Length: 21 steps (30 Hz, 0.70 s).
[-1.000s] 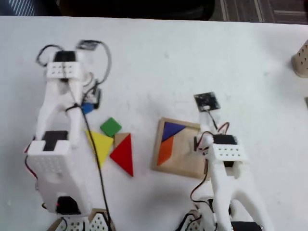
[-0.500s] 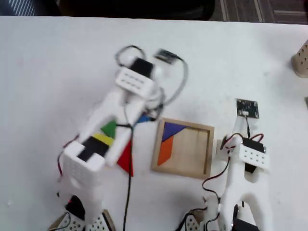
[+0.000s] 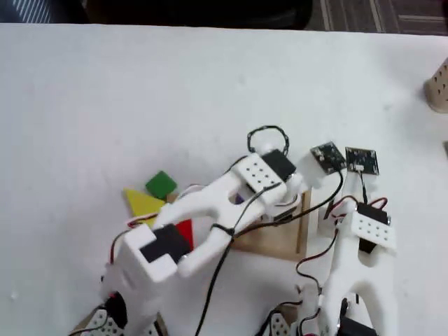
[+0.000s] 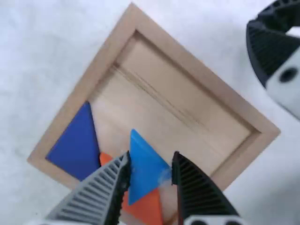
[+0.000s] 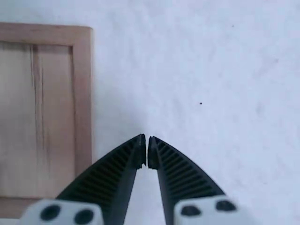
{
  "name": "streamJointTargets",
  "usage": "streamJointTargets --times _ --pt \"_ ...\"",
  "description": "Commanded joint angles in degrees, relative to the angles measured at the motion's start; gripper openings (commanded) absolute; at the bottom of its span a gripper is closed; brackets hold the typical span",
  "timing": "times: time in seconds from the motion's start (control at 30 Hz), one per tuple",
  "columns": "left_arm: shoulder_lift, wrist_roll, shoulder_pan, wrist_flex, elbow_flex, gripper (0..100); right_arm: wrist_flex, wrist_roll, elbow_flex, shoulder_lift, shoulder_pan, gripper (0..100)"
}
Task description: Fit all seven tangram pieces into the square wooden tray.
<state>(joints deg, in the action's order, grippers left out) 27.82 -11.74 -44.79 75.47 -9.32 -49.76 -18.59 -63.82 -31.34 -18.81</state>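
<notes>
Left hand (image 4: 150, 161) had four unplaced pieces lying at the left of the counter (image 3: 105, 91), beside its arm: a green square (image 3: 162, 185), a yellow triangle (image 3: 142, 201) just beside it, a red triangle (image 3: 184, 227) partly under the arm, and a tan wood-coloured piece between the green and the red. The hand itself hung over the square wooden tray (image 4: 194, 70), jaws narrowed onto a light blue triangle (image 4: 143, 168). The piece was pinched by its edges with its face level, probably so that it could be lowered flat into the recess. Below it, a dark blue triangle (image 4: 75, 150) sat in one corner of the tray, with an orange piece (image 4: 147, 211) against it. The held triangle hovered over the orange piece; contact with the tray floor could not be determined. Most of the recess was bare wood. Right hand (image 5: 146, 152) sat over bare counter just beside the tray's outer rim, jaws closed to a hairline on nothing. It was apparently parked clear to leave the tray free for the left arm.
</notes>
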Motion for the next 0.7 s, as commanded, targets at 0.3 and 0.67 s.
streamJointTargets --times 0.3,0.67 --pt "-11.8 -5.9 -3.7 -4.7 10.0 24 -0.2 -0.8 0.4 -1.5 -0.2 1.9" --pt "-33.4 -4.4 5.1 -11.8 28.6 24 0.5 -0.8 0.4 -1.5 -0.2 1.9"
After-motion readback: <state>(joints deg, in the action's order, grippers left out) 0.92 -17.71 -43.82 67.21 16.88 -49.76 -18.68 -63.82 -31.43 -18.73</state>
